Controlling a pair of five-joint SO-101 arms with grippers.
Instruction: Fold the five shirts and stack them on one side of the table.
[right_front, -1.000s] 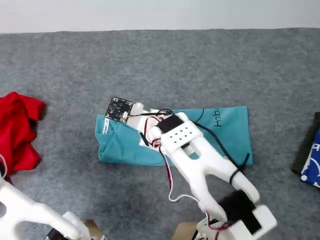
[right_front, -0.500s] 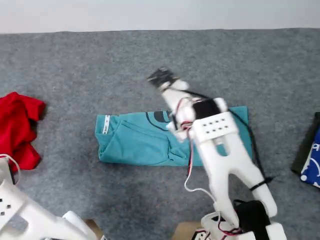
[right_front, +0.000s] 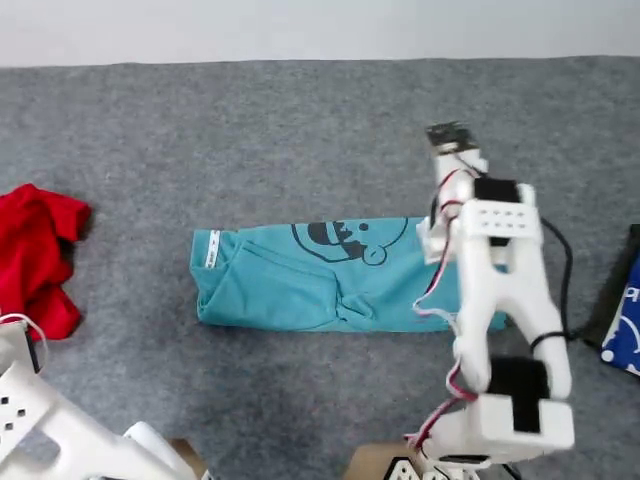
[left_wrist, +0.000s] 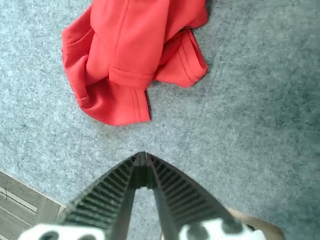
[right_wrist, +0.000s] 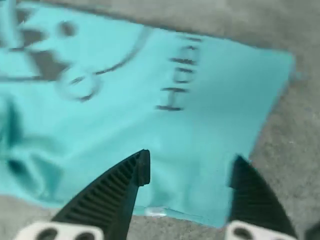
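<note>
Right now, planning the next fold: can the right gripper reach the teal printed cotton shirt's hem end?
Probably yes: the right gripper hangs open over the teal printed shirt, nothing between.

Grey felt tabletop (right_front: 300, 120), pale wall (right_front: 300, 25)

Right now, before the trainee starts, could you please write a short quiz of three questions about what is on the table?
1. True or false: the red shirt is folded flat.
2. What lies under the right gripper?
A. the teal shirt
B. the red shirt
C. neither shirt
3. The left gripper: are its fingers open or shut?

Key
1. False: it lies crumpled.
2. A: it hangs open over one end of the teal shirt.
3. Shut.
</note>
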